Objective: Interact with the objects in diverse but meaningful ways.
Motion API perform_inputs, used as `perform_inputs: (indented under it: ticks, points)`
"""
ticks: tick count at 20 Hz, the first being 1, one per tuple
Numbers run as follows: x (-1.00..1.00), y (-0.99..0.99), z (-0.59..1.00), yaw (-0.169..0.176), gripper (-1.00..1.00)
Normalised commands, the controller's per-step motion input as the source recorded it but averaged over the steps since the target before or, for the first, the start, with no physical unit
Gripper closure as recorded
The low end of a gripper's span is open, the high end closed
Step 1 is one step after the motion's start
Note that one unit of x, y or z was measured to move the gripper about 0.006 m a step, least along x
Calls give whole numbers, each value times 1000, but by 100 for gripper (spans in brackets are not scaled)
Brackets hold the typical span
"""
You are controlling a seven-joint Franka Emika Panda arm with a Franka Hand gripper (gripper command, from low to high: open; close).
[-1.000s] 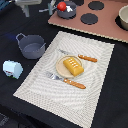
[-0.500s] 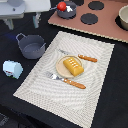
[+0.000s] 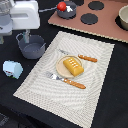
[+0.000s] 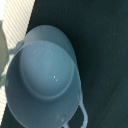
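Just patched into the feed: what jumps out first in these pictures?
The yellow bread loaf on a plate between knife and fork, mid placemat. The white gripper hangs over the grey pot at the exterior view's left, filling the wrist view. A red tomato sits on the toy stove behind.

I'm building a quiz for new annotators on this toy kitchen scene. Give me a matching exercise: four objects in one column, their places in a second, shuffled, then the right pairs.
Things:
1. red tomato
2. yellow bread loaf
3. grey pot
4. milk carton

Places:
A. on the plate, between knife and fork
B. on the dark table, off the placemat, at the exterior view's left edge
C. in a small saucepan on the toy stove
D. just below the arm, beside the placemat

Pairs: 1-C, 2-A, 3-D, 4-B
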Motion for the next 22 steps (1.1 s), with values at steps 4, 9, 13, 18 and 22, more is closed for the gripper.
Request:
perform_inputs:
  ticks: [4,9,13,18,22]
  points:
    - [0,-481,-286,-75,-100]
    - [0,-498,-275,-61,-100]
    - [106,-381,-222,-73,-100]
    - [390,-190,-61,-91,-100]
    - [287,-192,-86,-74,-100]
